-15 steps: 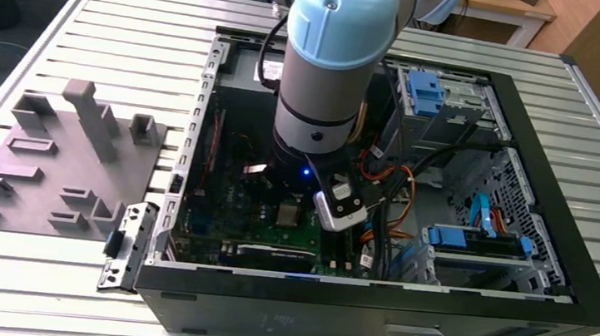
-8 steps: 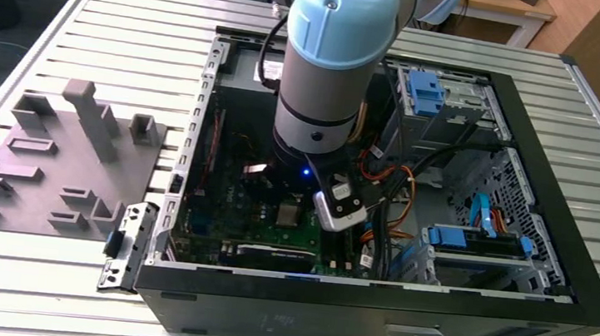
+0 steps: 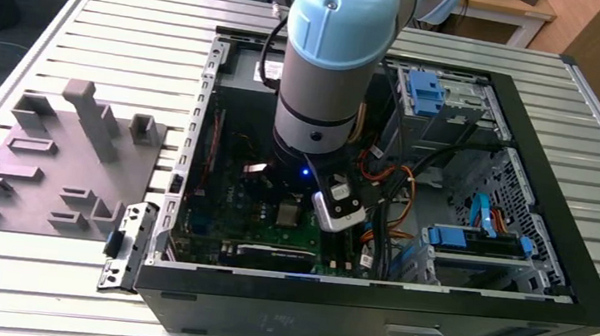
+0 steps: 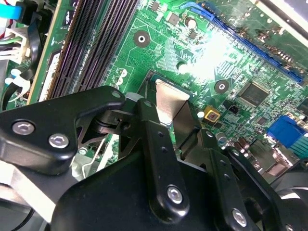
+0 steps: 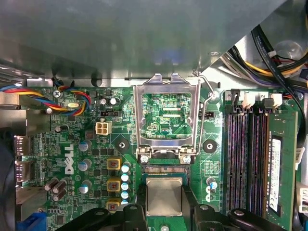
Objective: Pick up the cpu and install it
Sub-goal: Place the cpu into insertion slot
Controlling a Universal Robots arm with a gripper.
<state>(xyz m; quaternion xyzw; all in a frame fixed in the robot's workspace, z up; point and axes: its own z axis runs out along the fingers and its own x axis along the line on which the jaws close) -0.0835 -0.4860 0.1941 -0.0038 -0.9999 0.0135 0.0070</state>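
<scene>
Looking from the exterior view's left, we see a grey tray (image 3: 53,184) lying outside the computer case (image 3: 375,310), just beside its side wall. We note the arm (image 3: 326,79) reaching down into the middle of the case. Inside the case, in both wrist views, the gripper (image 5: 164,209) (image 4: 171,118) is drawn narrow around the cpu (image 5: 164,192) (image 4: 168,96). Its black fingers (image 5: 134,214) press two opposite edges. The silver chip is held flat over the green motherboard (image 5: 125,110); we cannot tell whether it touches it. A hinged metal frame (image 5: 140,120) lies open within the case, with memory slots (image 5: 243,154) alongside. Blue drive brackets (image 3: 476,241) occupy the case's side on the exterior view's right.
</scene>
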